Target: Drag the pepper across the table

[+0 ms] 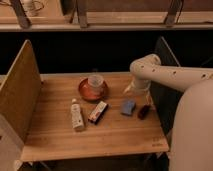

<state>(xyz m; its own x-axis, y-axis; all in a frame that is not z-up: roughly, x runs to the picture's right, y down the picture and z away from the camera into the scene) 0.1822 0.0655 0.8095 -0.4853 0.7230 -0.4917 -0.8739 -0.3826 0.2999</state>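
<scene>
The pepper (143, 111) is a small dark red-brown oblong lying near the right edge of the light wooden table (55, 137), just right of the blue block (128, 107). My white arm reaches in from the right. My gripper (129, 91) hangs low over the table, just behind the blue block and to the upper left of the pepper, apart from both.
A red-brown plate (86, 93) with a clear cup (95, 80) on it sits at the table's middle back. A white bottle (76, 116) and a red-and-white flat box (98, 111) lie in front of it. Upright panels stand at the left (19, 95) and right (162, 70) edges.
</scene>
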